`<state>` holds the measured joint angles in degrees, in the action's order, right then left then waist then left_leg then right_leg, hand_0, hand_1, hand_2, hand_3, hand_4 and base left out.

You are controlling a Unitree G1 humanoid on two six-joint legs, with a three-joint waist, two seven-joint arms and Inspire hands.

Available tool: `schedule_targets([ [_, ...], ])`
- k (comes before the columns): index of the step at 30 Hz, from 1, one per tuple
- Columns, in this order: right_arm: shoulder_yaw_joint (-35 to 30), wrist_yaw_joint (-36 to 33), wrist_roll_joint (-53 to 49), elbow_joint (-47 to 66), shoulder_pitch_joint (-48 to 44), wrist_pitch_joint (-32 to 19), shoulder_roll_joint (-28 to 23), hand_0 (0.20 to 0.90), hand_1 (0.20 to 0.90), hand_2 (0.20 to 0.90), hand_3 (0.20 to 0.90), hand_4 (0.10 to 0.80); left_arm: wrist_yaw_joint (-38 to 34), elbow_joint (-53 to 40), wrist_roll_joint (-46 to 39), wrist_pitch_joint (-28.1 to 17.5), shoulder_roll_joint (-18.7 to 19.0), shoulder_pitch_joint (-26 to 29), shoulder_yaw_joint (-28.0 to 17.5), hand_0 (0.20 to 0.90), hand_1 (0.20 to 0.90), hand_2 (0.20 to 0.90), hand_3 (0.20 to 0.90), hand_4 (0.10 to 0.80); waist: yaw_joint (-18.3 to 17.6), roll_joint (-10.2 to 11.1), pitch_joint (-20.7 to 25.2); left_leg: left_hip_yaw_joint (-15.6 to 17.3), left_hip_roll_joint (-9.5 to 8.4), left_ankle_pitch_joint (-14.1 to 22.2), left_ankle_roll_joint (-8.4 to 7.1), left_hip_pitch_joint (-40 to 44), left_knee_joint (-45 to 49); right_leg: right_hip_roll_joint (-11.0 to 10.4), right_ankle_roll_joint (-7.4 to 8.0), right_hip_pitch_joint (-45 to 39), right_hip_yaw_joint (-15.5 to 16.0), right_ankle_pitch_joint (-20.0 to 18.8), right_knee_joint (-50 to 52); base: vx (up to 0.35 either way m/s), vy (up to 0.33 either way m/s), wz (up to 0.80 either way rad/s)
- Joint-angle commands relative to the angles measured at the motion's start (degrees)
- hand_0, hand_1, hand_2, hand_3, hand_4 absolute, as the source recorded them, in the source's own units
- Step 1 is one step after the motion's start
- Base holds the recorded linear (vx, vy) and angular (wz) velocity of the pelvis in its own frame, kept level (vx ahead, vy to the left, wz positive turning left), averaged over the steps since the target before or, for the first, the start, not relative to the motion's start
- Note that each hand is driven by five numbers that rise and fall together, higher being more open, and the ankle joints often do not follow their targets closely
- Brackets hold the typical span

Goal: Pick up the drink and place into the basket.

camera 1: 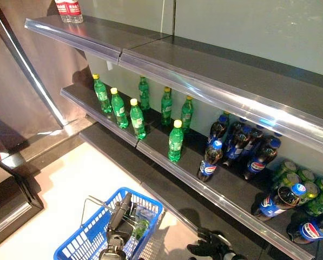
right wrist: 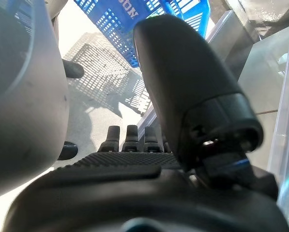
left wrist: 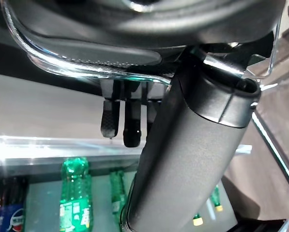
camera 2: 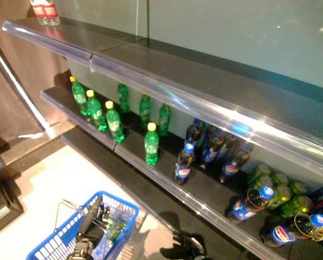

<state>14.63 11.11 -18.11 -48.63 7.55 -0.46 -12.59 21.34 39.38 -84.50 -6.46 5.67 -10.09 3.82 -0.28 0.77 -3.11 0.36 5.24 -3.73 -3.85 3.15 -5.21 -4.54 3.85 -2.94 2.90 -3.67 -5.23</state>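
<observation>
While left robot hand [left wrist: 122, 123] clamps the basket [camera 1: 85, 238] handle, right robot hand [right wrist: 134, 140] hangs relaxed, empty; next: reach for a green bottle [camera 1: 175, 142] on the shelf [camera 1: 166, 157].

Store shelves beside a pale floor [camera 1: 69, 189].
The top shelf [camera 1: 215, 76] carries two clear red-labelled bottles [camera 1: 69, 10] at its far left end.
</observation>
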Motion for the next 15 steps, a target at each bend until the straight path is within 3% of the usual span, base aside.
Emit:
schedule_targets([
  [1,-0.7,1.1,-1.5,3.0,-1.7,-1.9,-1.1,0.900,0.900,0.900,0.900,0.800,9.5,-10.9,3.0,-3.9,1.6,7.6,-0.2,0.300,0.300,0.300,0.200,0.100,0.0,-0.2,0.9,2.2,-2.93,2.0,3.84,0.8,0.2,-0.8,-0.91,-1.6,2.9,-0.6,0.2,0.000,0.000,0.00],
  [15,-0.2,2.3,0.1,2.7,-1.8,-2.1,-1.5,0.900,0.900,0.900,0.900,0.800,10.3,-10.4,2.8,-3.6,1.4,7.3,-0.2,0.300,0.300,0.300,0.200,0.100,0.2,-0.2,1.0,2.0,-3.00,1.9,3.76,0.8,0.2,-0.8,-0.89,-1.7,3.1,-0.6,0.2,0.000,0.000,0.00],
])
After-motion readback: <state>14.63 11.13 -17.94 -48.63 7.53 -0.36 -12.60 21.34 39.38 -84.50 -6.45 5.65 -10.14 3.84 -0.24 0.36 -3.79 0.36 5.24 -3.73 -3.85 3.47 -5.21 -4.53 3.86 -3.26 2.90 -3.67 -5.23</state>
